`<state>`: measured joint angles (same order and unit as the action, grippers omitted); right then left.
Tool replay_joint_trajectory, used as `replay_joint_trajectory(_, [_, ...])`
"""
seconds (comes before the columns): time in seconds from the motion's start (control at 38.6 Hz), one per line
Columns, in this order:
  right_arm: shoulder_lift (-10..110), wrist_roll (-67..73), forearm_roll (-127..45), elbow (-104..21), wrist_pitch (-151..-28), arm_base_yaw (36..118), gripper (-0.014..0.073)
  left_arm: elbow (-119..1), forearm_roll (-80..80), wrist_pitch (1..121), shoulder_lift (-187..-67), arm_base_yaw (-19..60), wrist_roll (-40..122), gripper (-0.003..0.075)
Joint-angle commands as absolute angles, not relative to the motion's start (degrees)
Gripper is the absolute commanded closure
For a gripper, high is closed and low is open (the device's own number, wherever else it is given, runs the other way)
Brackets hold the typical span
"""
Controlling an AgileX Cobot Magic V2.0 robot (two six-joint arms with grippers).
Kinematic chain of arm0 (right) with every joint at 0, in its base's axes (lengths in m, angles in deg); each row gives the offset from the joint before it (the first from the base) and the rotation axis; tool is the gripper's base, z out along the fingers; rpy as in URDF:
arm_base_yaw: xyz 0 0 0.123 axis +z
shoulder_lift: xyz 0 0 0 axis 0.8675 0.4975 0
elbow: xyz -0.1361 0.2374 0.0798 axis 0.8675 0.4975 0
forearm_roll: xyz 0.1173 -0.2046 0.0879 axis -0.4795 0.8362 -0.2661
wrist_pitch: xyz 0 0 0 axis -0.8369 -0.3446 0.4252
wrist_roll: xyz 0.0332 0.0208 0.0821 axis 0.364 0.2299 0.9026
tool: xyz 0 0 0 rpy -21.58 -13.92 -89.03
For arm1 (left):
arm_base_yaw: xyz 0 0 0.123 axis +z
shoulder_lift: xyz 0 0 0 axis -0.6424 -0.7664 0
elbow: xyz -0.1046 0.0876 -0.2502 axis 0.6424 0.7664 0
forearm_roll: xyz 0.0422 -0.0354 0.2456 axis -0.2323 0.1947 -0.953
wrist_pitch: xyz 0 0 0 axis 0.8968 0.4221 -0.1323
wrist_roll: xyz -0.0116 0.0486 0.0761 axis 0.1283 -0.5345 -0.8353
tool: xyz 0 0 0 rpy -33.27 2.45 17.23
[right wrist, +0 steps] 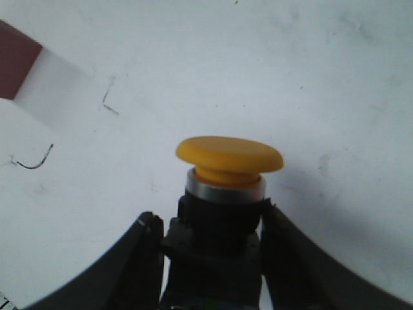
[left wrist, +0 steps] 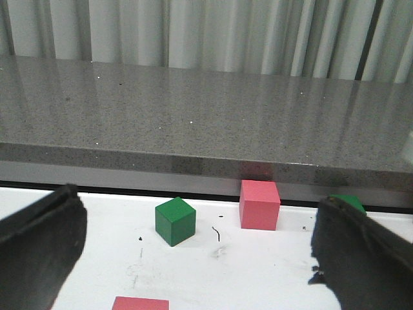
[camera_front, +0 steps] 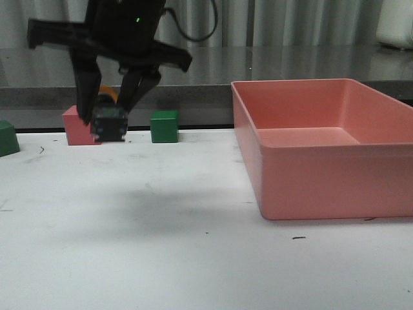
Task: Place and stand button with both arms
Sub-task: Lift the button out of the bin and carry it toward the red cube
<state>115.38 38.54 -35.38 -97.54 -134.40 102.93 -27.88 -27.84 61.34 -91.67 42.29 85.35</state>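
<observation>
The right gripper (camera_front: 110, 126) carries the button (right wrist: 227, 187), clamped by its base, above the table (camera_front: 193, 258). The left gripper (left wrist: 193, 258) waits, spread wide. Next, likely a careful lowering to stand it upright.

Button (right wrist: 229, 187): yellow cap, silver ring, black base. Fingers (right wrist: 139, 258) black. Desk (camera_front: 161, 245) white with small dark scuff marks. Bin (camera_front: 322, 145) salmon pink, plain. Beside the bin: green cube (camera_front: 164, 126), then pink cube (camera_front: 77, 126); another green block (camera_front: 8, 137) past it. Grey speckled ledge (left wrist: 193, 116) behind, pale striped curtain (left wrist: 213, 32).
</observation>
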Motion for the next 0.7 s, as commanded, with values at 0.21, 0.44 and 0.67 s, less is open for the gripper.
replay_joint_trajectory(0.21, [118.36,46.44,-33.36,-99.79,-132.11,102.69,0.034,-30.0,-27.81,56.4,-92.44,42.28,85.83,0.004])
replay_joint_trajectory(0.44, [122.37,51.69,-32.15,-99.79,-130.3,102.69,0.034,-30.0,-27.81,56.5,-92.44,42.28,85.83,0.004])
replay_joint_trajectory(0.67, [123.76,51.69,-32.1,-99.79,-131.17,102.74,0.0335,-30.0,-27.81,56.5,-92.44,42.28,85.83,0.004])
